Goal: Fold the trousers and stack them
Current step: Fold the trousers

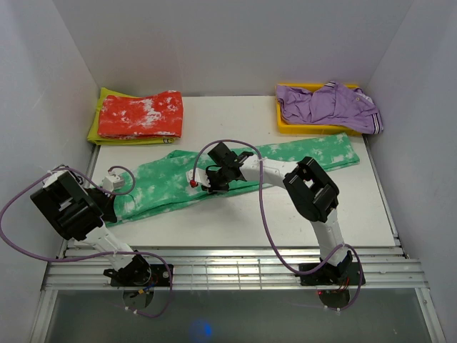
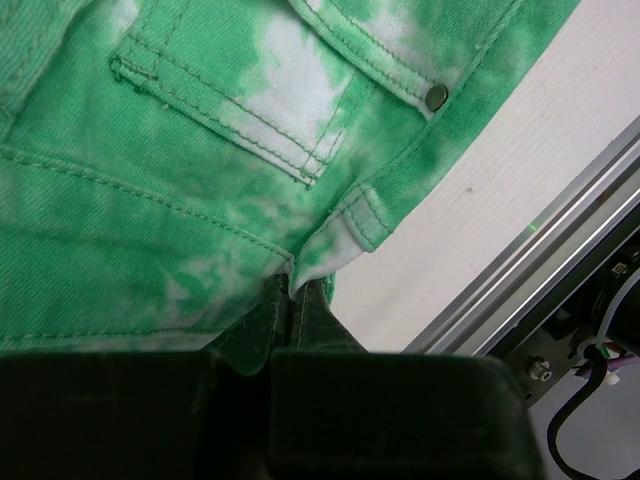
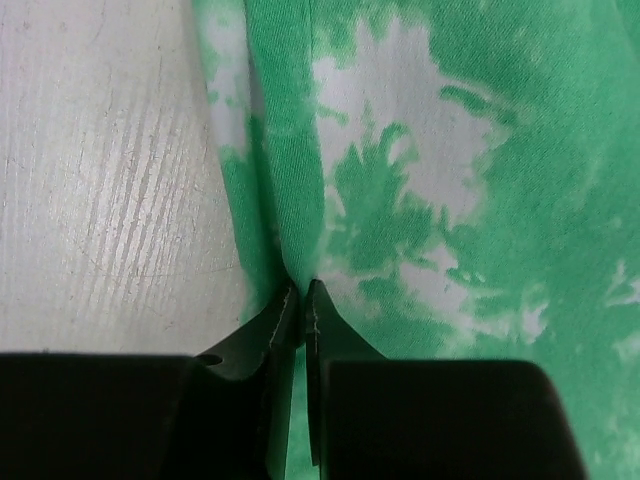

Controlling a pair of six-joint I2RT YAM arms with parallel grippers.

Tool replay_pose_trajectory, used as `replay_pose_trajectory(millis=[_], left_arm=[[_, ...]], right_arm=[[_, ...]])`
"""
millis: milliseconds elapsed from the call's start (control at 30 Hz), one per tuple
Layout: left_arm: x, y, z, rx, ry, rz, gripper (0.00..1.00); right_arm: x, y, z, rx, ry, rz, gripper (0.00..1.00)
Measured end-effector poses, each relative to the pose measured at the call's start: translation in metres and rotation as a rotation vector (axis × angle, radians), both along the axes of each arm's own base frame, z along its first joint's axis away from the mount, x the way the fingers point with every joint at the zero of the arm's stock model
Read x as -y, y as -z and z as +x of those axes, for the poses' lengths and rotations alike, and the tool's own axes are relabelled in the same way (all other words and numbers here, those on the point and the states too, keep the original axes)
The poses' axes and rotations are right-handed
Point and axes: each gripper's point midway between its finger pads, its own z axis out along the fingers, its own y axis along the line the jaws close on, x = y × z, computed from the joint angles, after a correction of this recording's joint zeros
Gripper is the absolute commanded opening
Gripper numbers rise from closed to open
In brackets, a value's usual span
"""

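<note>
Both claws clenched on the trousers (image 1: 161,187): left gripper (image 2: 290,300) pinches the waistband corner at frame left, right gripper (image 3: 302,298) the mid-frame leg edge, probably to fold.

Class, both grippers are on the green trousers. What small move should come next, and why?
Probably open the right gripper and grip the cloth again, while the left holds. The left gripper is shut on the waist corner of the trousers, and the right gripper on an edge near their middle, while the cloth lies flat and folded lengthwise on the table.
</note>
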Motion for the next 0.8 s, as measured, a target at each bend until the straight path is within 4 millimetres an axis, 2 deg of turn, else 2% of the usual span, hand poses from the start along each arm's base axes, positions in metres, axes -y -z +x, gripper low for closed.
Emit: replay_pose_trajectory(millis=[200,433,500,533,567,600,633,800], left_arm=[[0.000,0.000,0.000,-0.005,0.001,-0.003,0.00],[-0.001,0.000,0.000,-0.010,0.001,-0.006,0.00],[-0.001,0.000,0.000,-0.011,0.001,-0.006,0.00],[-0.001,0.000,0.000,-0.011,0.001,-0.006,0.00],[-0.001,0.000,0.000,-0.011,0.002,-0.005,0.00],[-0.001,0.000,0.000,-0.012,0.002,-0.003,0.00],[-0.002,0.000,0.000,-0.012,0.002,-0.001,0.00],[-0.002,0.000,-0.001,-0.014,0.003,0.001,0.00]], right_arm=[[0.001,-0.006,0.001,0.012,0.005,0.000,0.08],[0.003,-0.029,0.001,0.038,0.007,0.019,0.08],[0.004,-0.032,0.001,0.040,0.008,0.021,0.23],[0.005,-0.033,0.001,0.039,0.009,0.020,0.27],[0.007,-0.031,0.001,0.039,0.011,0.009,0.26],[0.010,-0.030,0.001,0.036,0.015,-0.004,0.20],[0.014,-0.028,0.002,0.035,0.019,-0.014,0.08],[0.022,-0.026,0.007,0.027,0.042,-0.035,0.08]])
